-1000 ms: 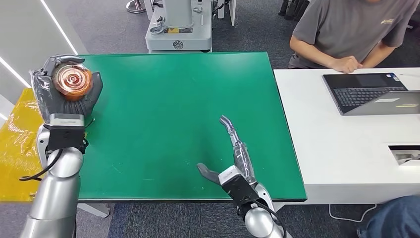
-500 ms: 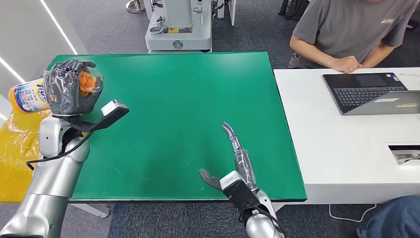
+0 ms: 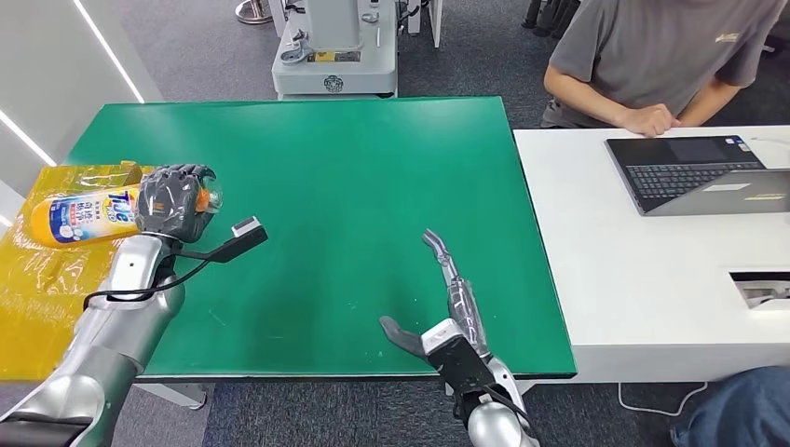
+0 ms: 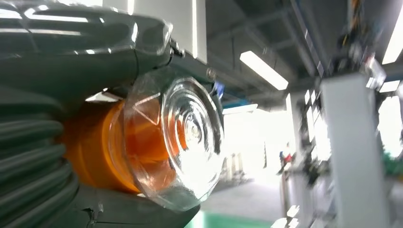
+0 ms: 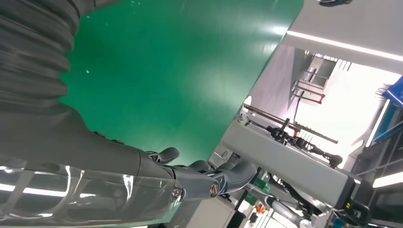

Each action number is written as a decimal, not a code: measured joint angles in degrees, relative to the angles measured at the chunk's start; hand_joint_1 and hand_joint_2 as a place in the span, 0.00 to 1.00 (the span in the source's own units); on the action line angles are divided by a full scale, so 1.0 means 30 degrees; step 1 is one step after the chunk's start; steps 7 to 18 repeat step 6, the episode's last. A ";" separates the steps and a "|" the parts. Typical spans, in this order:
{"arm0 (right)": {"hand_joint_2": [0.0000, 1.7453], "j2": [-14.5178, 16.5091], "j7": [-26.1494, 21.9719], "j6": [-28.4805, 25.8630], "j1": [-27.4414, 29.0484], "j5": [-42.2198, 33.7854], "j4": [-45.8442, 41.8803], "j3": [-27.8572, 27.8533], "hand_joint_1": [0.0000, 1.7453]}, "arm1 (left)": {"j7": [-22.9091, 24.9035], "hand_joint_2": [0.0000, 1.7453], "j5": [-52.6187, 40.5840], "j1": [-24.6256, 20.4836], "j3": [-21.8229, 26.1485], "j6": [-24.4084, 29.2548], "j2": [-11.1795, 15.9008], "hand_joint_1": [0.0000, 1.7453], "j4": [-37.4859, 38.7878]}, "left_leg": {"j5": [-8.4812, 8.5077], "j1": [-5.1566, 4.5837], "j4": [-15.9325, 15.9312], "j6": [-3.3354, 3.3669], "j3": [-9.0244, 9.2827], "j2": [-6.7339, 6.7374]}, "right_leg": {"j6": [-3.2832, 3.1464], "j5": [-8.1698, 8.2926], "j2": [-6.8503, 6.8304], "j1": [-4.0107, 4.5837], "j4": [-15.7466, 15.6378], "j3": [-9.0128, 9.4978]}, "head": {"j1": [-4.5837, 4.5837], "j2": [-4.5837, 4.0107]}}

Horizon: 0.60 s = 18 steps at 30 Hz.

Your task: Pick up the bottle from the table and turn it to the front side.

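My left hand (image 3: 170, 199) grips an orange bottle (image 3: 88, 213) near its clear cap end, above the left edge of the green table (image 3: 326, 168). The bottle lies on its side, its blue and white label facing up and its base pointing left over the yellow sheet (image 3: 37, 270). In the left wrist view the clear cap (image 4: 183, 137) and orange neck fill the space between the hand's (image 4: 57, 118) fingers. My right hand (image 3: 445, 298) hovers open above the table's near edge, fingers stretched forward, and its fingers (image 5: 209, 178) hold nothing.
A white table (image 3: 643, 270) adjoins the green one on the right, with an open laptop (image 3: 694, 172) on it. A person (image 3: 661, 56) sits behind it, hands resting at the far edge. A grey machine base (image 3: 335, 56) stands behind the green table.
My left arm has dropped lower and swung the bottle from cap-toward-camera to lying sideways with the label up. The right hand stays almost still.
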 joint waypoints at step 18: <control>1.00 -0.0186 -0.0024 0.0270 -0.0047 -0.0223 -0.0040 0.0000 0.00 | 0.0021 1.00 -0.0490 -0.0013 -0.0276 -0.0125 0.0340 1.00 0.1621 | 0.0000 0.0003 -0.0002 0.0000 -0.0002 0.0000 | -0.0001 -0.0002 -0.0002 0.0003 0.0004 0.0000 | 0.0001 -0.0002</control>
